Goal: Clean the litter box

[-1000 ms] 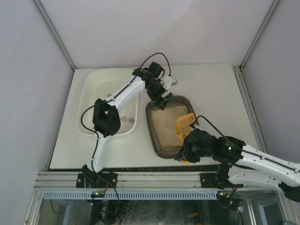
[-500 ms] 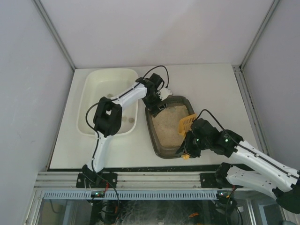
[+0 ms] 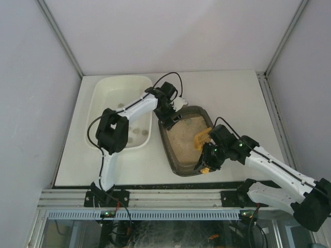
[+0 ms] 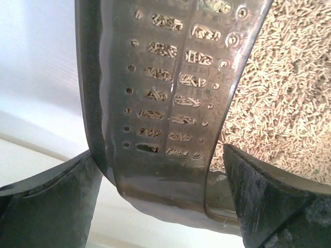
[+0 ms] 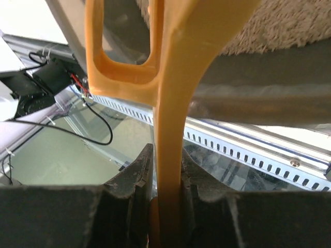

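Observation:
The dark brown litter box [image 3: 176,161] with beige litter [image 3: 181,139] sits at mid-table. My left gripper [image 3: 168,112] is at its far-left corner. In the left wrist view my left gripper [image 4: 158,155] has a finger on each side of the perforated rim [image 4: 165,77], not yet closed on it, with litter [image 4: 279,93] to the right. My right gripper [image 3: 209,157] is at the box's right rim, shut on the handle of an orange scoop [image 3: 201,138] whose head is held above the litter. In the right wrist view my right gripper [image 5: 165,155] clamps the scoop handle [image 5: 170,77].
A white plastic tub [image 3: 103,88] stands left of the litter box and holds a few small dark clumps [image 3: 137,132]. The metal rail [image 3: 165,196] runs along the table's near edge. White enclosure walls stand on three sides.
The left gripper has shifted left, and the box's far corner has moved with it. The right arm has reached forward and the scoop head has lowered a little, still above the litter.

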`<state>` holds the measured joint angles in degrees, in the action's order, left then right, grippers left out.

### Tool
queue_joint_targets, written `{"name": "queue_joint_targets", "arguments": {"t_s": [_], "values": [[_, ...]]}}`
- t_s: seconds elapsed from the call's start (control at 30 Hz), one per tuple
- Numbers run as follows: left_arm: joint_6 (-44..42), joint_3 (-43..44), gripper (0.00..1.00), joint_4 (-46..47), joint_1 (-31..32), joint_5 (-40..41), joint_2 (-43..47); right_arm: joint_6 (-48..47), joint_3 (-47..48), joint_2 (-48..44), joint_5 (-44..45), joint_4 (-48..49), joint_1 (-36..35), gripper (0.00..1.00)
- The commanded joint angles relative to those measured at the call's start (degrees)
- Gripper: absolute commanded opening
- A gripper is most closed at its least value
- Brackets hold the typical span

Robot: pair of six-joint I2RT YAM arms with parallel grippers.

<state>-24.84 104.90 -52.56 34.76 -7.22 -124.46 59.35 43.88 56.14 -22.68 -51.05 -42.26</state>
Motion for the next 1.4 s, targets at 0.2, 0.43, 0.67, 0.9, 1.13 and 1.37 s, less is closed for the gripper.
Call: {"name": "queue_joint_targets", "arguments": {"t_s": [0.2, 0.43, 0.67, 0.9, 1.13, 1.37], "values": [[15.1, -19.4, 0.88, 2.8, -0.6, -13.1, 16.1, -17.3, 6.9, 10.7, -5.8, -8.0, 12.1, 0.00], [21.1, -28.6, 0.88, 8.3, -0.5, -14.3, 21.7, -22.8, 15.4, 22.2, -10.9, -10.2, 12.3, 0.00], [24.8, -31.0, 0.87, 10.6, -0.6, -17.2, 23.4, -23.6, 18.5, 29.3, -10.4, -11.6, 10.1, 0.00], [25.6, -30.8, 0.87, 10.6, -0.5, -19.1, 24.3, -21.9, 20.4, 31.7, -7.2, -11.5, 6.8, 0.00], [25.9, -30.6, 0.87, 10.6, -0.5, -19.7, 24.7, -16.2, 15.7, 34.4, -9.7, 3.4, 5.3, 0.00], [26.0, -31.0, 0.87, 10.7, -0.5, -19.0, 25.6, -8.5, 8.7, 35.6, -13.0, 21.7, 5.7, 0.00]]}}
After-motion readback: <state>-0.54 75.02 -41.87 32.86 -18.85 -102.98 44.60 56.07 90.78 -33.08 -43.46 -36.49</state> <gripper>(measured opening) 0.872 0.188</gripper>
